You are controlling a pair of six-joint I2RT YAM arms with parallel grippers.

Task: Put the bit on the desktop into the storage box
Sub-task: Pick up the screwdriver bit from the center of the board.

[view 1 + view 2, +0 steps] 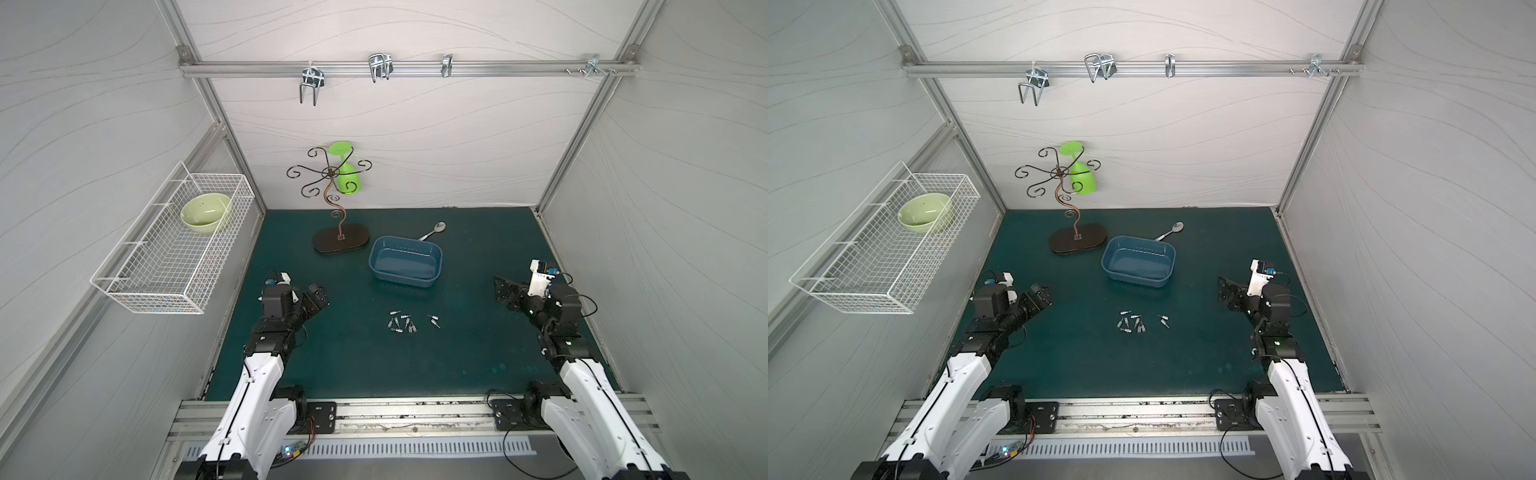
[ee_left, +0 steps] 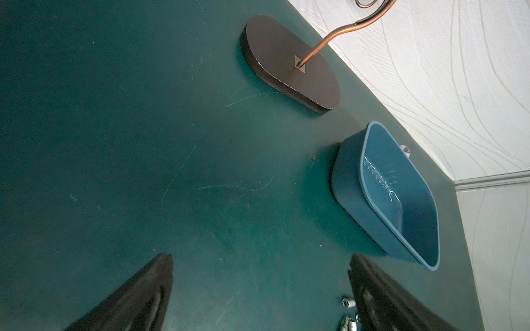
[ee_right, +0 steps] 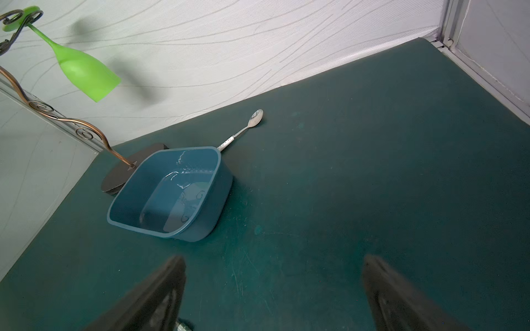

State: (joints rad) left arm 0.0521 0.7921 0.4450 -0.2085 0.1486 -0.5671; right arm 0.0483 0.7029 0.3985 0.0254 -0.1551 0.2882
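Both jaws stand wide apart with nothing in them. My left gripper (image 2: pixel 261 256) hovers near the left edge of the desktop (image 1: pixel 353 361), and my right gripper (image 3: pixel 274 257) near its right edge. The bits (image 1: pixel 401 324) lie clustered around the middle, between the two grippers. They are apart from the storage box (image 1: pixel 402 281), which sits toward the far edge with a spoon (image 1: pixel 432 232) just behind it.

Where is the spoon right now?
In a top view the spoon lies on the desktop, behind the far right corner of the storage box, near the back wall.
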